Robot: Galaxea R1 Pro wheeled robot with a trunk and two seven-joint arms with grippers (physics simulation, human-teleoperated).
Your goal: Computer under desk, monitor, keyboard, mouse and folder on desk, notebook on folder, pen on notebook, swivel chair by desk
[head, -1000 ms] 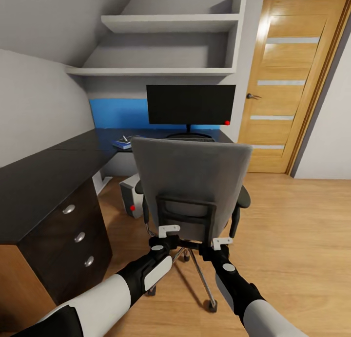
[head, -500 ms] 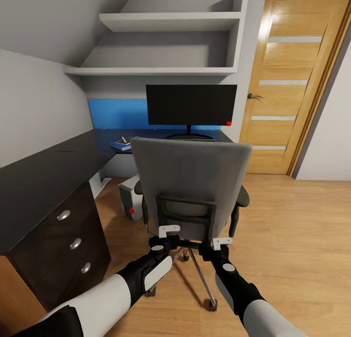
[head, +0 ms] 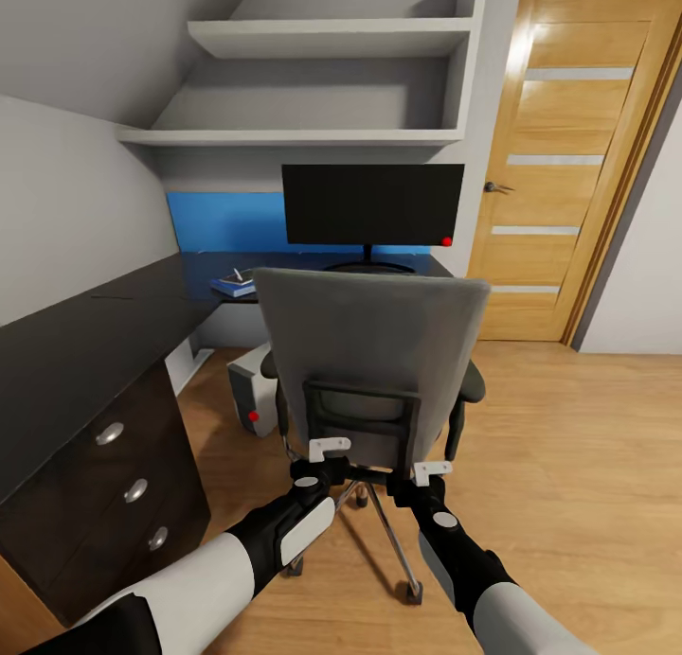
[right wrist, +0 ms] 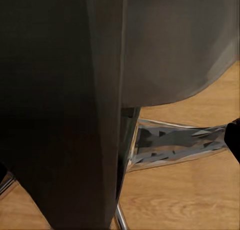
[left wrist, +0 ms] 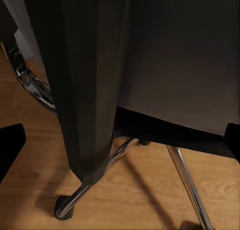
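Desk [head: 85, 343] — black, L-shaped, runs from lower left of the frame to centre. On its far section: monitor [head: 371, 204] on black stand; folder [head: 230, 287], blue, left of it. Floor [head: 568, 466] — light wood; carries swivel chair [head: 374, 352] and computer [head: 250, 401], centre left.

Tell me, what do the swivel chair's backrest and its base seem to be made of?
The swivel chair backrest looks like matte grey fabric or padding: flat, no shine. Its star base seems to be polished chrome metal, because the legs show bright mirror-like reflections, clearest in the wrist views.
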